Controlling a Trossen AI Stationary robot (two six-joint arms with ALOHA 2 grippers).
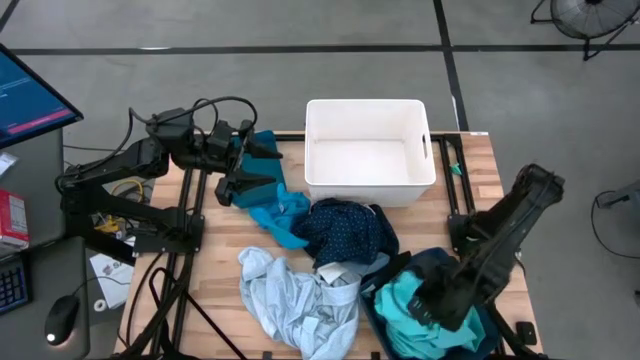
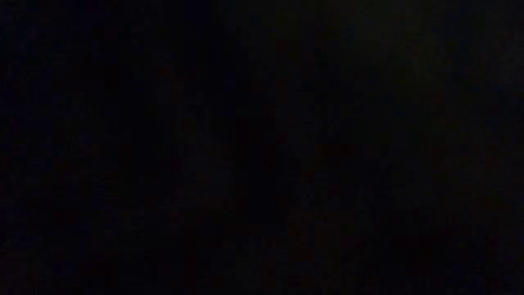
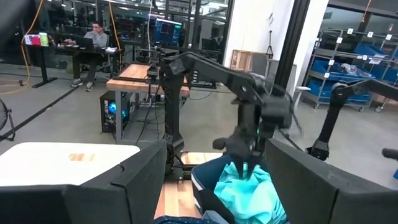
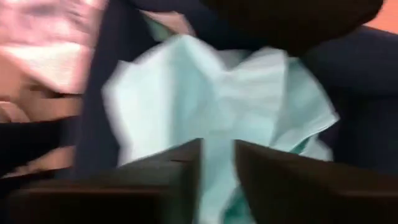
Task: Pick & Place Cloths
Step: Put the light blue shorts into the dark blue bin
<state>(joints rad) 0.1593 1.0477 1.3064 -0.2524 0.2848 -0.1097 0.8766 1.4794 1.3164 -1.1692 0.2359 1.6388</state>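
On the wooden-slat tabletop (image 1: pixel 215 262), the right hand (image 1: pixel 432 305) is closing just over a crumpled turquoise cloth (image 1: pixel 412 303) lying inside the navy fabric bin (image 1: pixel 432 262). Beyond lie a navy dotted garment (image 1: pixel 345 230), then an empty white plastic tub (image 1: pixel 368 152). The left hand (image 1: pixel 258 165) hovers spread.

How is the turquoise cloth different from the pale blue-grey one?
The turquoise cloth sits bunched in a navy fabric bin; the pale blue-grey cloth sprawls on the bare table. The right gripper is down at the turquoise one; no gripper is near the pale one. Both are crumpled.
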